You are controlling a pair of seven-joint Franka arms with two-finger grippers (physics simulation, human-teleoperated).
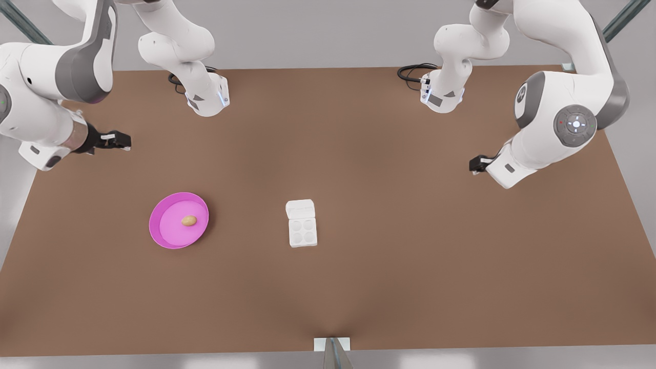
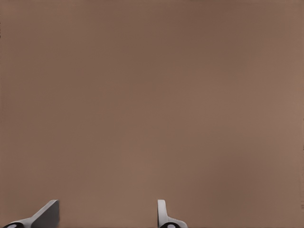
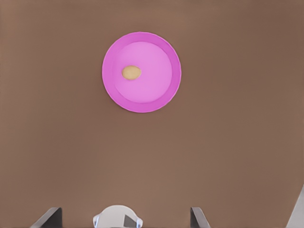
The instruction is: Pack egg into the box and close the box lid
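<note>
Plainly tan egg (image 1: pixel 189 220) on pink plate (image 1: pixel 160 234), white four-cup box (image 1: pixel 302 231) open — right gripper (image 1: pixel 124 141) released near plate, left gripper (image 1: pixel 473 164) released opposite

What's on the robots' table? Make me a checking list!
Surface: brown table, bare apart from the items below.
Job's things: egg lies on the pink plate; box has four empty cups; box lid is open.
Clutter: nothing seen.
Grippers: right gripper open, up beyond the plate; left gripper open, at the front view's right; both hold nothing.
Cables: black cables looped by the arm bases.
Surroundings: grey floor, metal struts.
</note>
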